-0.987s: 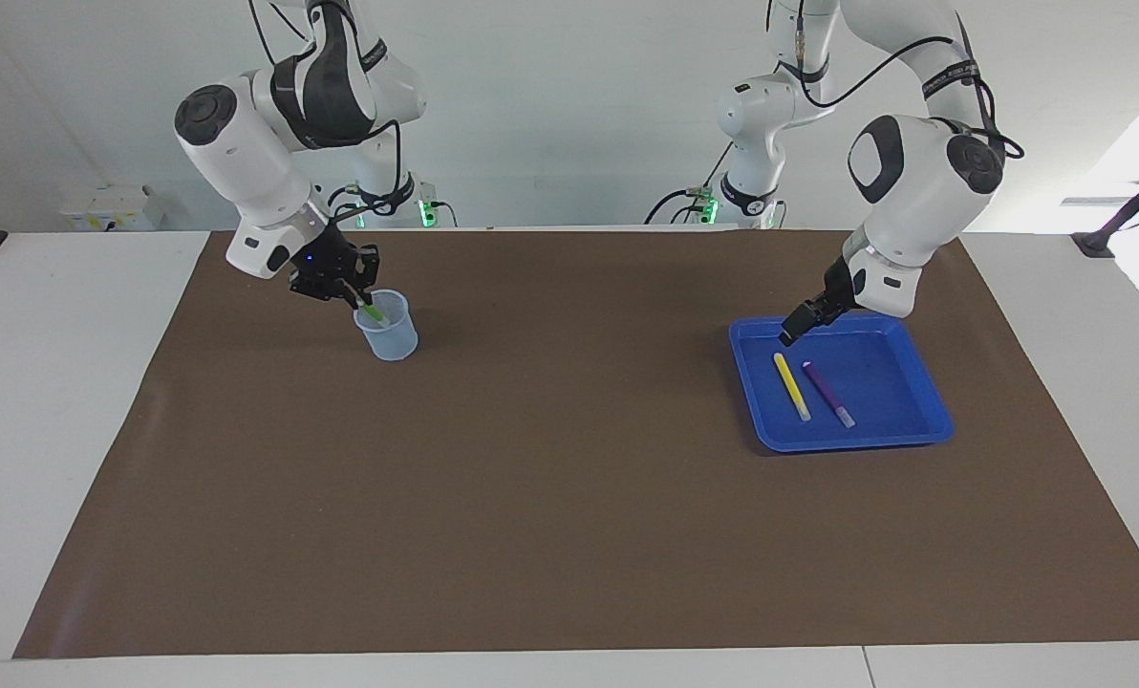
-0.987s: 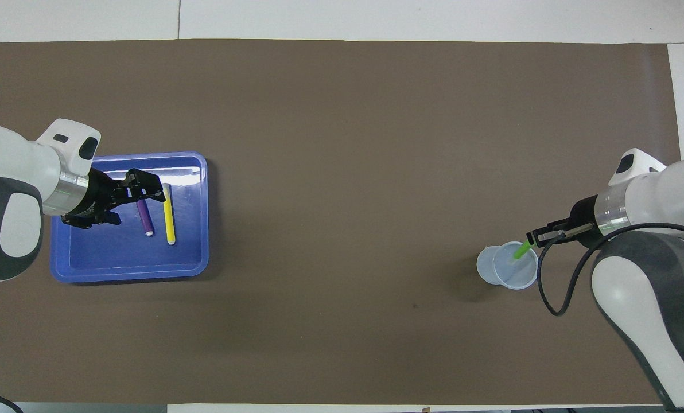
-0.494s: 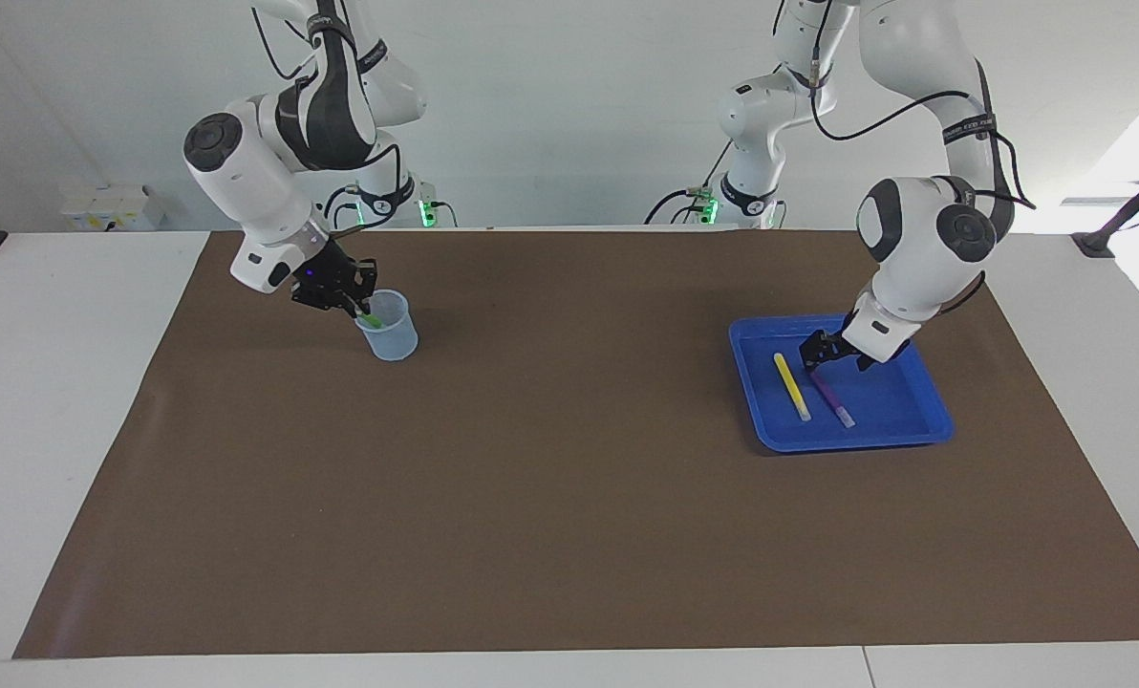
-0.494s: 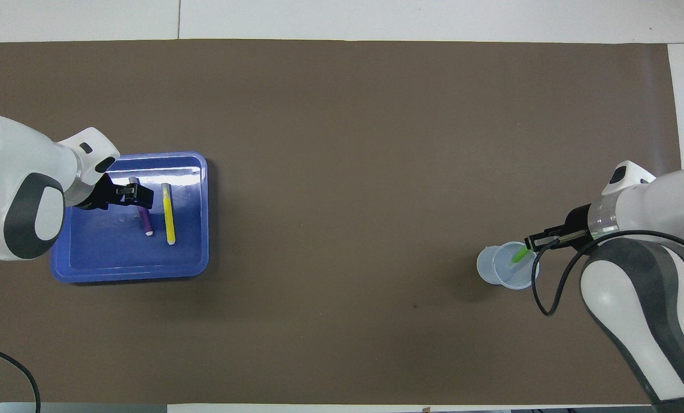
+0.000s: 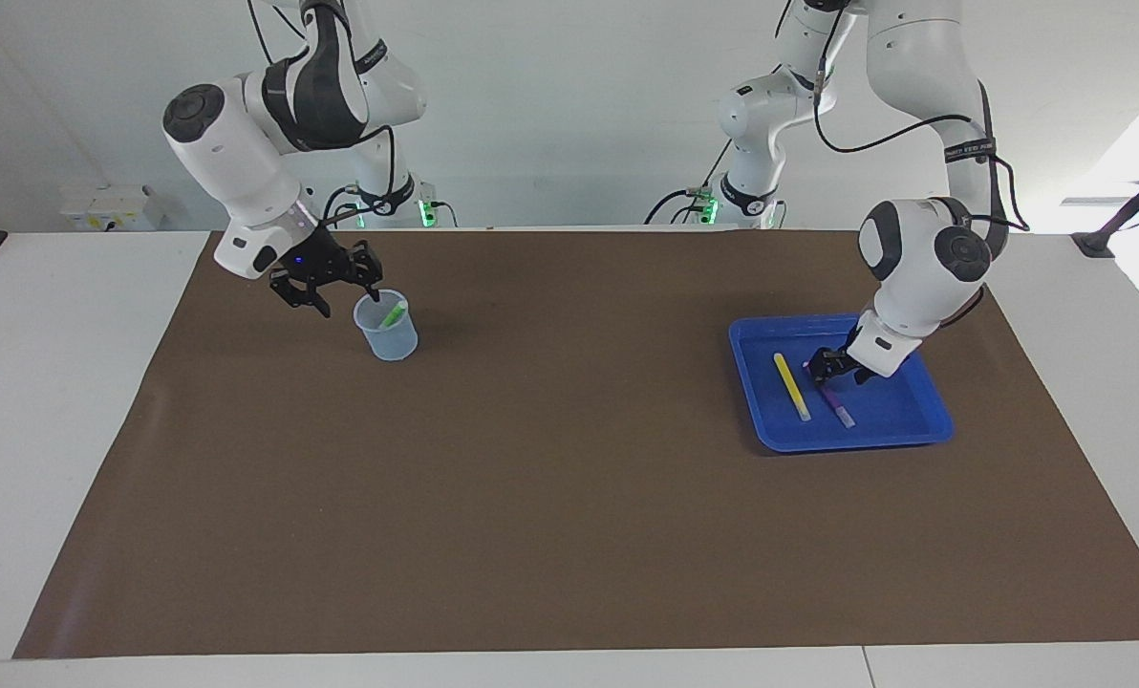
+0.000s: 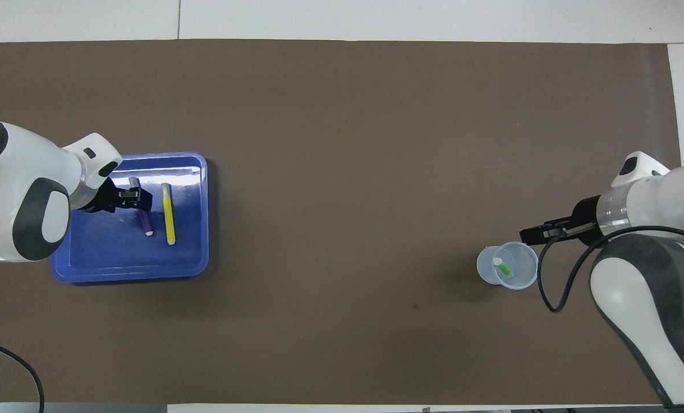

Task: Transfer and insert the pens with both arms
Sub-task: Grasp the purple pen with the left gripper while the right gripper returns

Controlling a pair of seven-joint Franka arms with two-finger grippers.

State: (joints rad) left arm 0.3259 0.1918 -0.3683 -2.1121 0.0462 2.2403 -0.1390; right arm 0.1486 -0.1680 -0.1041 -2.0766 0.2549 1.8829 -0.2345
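Right gripper (image 5: 329, 290) jaws spread beside cup (image 5: 388, 334); left gripper (image 5: 829, 368) over purple pen (image 5: 836, 405), jaws unreadable.

The brown mat (image 5: 569, 478) lies bare between the cup (image 5: 388, 330) and the blue tray (image 5: 923, 420). Inside the tray, the yellow pen (image 5: 791, 386) lies just beside the purple pen (image 5: 835, 403), with the left gripper (image 5: 829, 368) down over the purple one.

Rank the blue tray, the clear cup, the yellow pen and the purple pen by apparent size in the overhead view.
1. Blue tray, by far the largest.
2. Clear cup.
3. Yellow pen.
4. Purple pen: looks shorter, but the left gripper covers part of it, so its place against the yellow pen is unsure.
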